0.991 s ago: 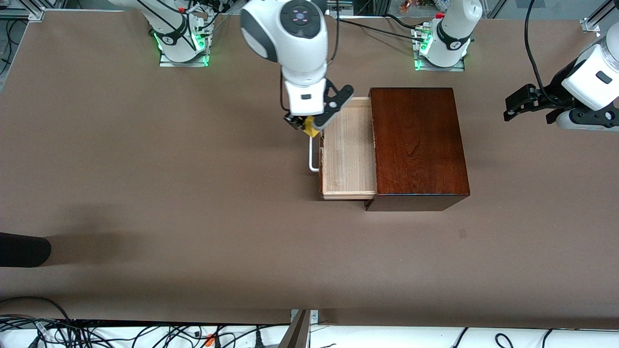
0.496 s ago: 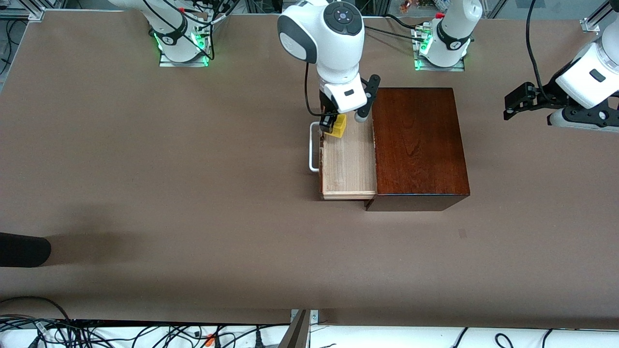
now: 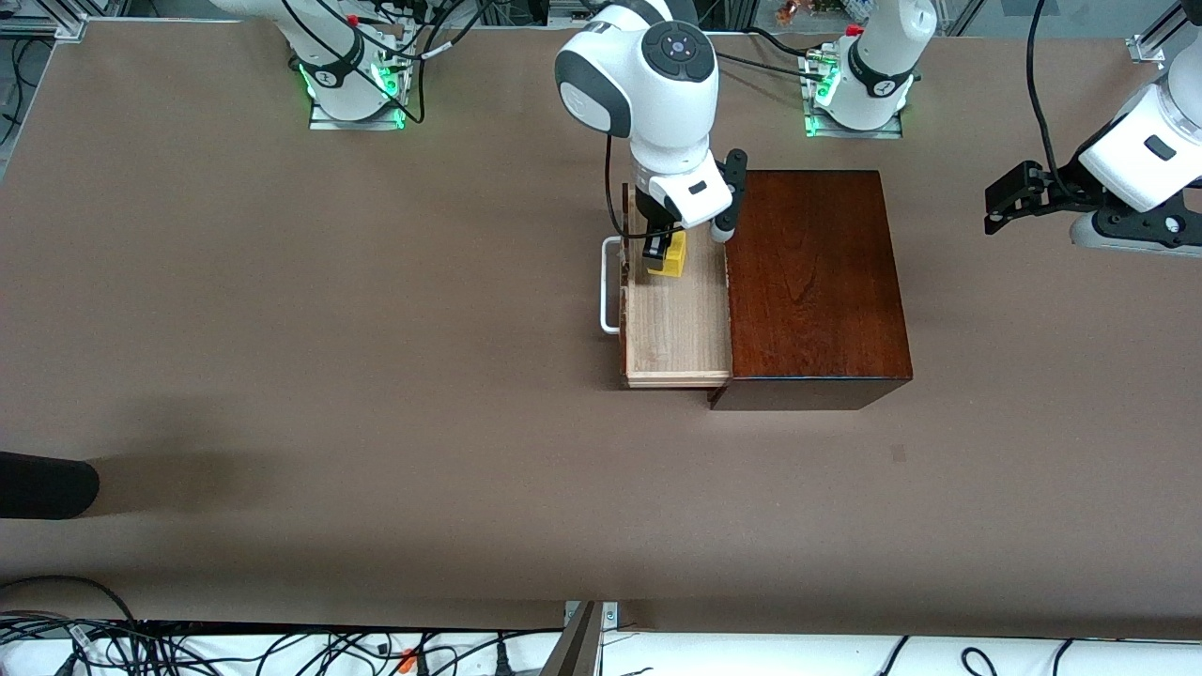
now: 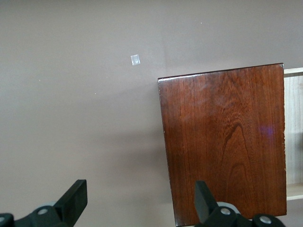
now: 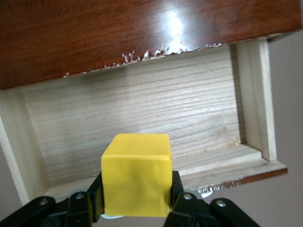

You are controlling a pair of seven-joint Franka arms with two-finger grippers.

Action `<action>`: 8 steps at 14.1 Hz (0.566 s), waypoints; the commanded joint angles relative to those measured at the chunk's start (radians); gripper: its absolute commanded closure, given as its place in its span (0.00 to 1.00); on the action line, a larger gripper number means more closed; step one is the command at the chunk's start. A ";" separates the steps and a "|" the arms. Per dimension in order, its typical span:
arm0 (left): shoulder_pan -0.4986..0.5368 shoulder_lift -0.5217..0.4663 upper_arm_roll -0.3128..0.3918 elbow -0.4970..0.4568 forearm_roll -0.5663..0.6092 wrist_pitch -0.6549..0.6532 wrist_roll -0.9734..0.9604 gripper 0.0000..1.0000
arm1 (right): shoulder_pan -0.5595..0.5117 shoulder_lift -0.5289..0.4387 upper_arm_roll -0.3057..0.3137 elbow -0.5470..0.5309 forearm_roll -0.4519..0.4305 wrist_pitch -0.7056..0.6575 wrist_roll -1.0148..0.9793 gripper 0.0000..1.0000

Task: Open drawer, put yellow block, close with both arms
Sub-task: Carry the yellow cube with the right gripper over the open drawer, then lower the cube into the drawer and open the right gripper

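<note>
Front view: the right tool (image 3: 663, 249) grips the yellow block (image 3: 669, 255) between its fingers, over the end of the open drawer (image 3: 678, 314) farther from the front camera. The drawer projects from the wooden box (image 3: 809, 282) toward 9 o'clock; its long axis runs 12 to 6, with the white handle (image 3: 608, 284) at its front. The left tool (image 3: 1012, 199), spread wide and empty, waits above the tabletop (image 3: 282, 329) at the box's 3 o'clock.

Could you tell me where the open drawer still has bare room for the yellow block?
The drawer floor is bare from its handle to the wooden box. The right hand holds the yellow block over it. The left hand waits aside.
</note>
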 commanded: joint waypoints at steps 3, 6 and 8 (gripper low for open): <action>0.007 -0.014 -0.011 -0.013 0.019 0.001 0.011 0.00 | 0.026 0.062 -0.008 0.041 -0.037 -0.002 -0.056 0.76; 0.006 -0.009 -0.011 -0.012 0.016 0.000 0.012 0.00 | 0.026 0.065 -0.008 0.034 -0.038 -0.004 -0.098 0.75; 0.006 -0.009 -0.011 -0.012 0.016 0.000 0.020 0.00 | 0.026 0.079 -0.008 0.034 -0.038 -0.002 -0.104 0.75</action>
